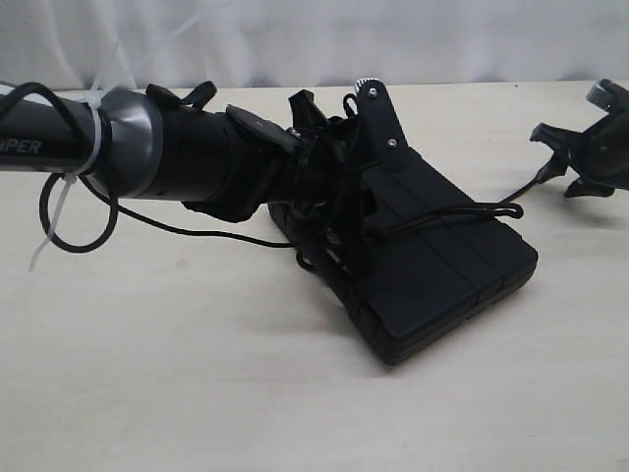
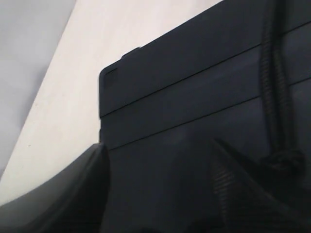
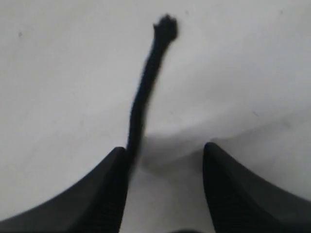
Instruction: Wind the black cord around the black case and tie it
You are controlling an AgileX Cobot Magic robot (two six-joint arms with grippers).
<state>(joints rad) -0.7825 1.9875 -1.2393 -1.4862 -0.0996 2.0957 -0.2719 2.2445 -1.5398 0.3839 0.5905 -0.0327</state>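
Looks like I'm at the tying end of this. The right gripper (image 3: 164,148) has its jaws apart, with the black cord (image 3: 141,92) lying against the inside of one finger, not pinched. The left gripper (image 2: 158,145) is spread wide over the flat face of the black case (image 1: 442,265) and isn't holding anything. I can't quite tell if it's pressing down or just hovering.

To do this bit well, I'd keep the left one pinning the case so nothing slides. Then I'd re-pinch the cord close to its frayed tip (image 3: 165,26) and pull slowly. Any slack and the wrap goes loose.

The case sits mid-table (image 1: 197,374), tilted — matte, with lengthwise ribs. The cord is thin and braided, crossing over the case with a small knot (image 2: 286,160) on it.
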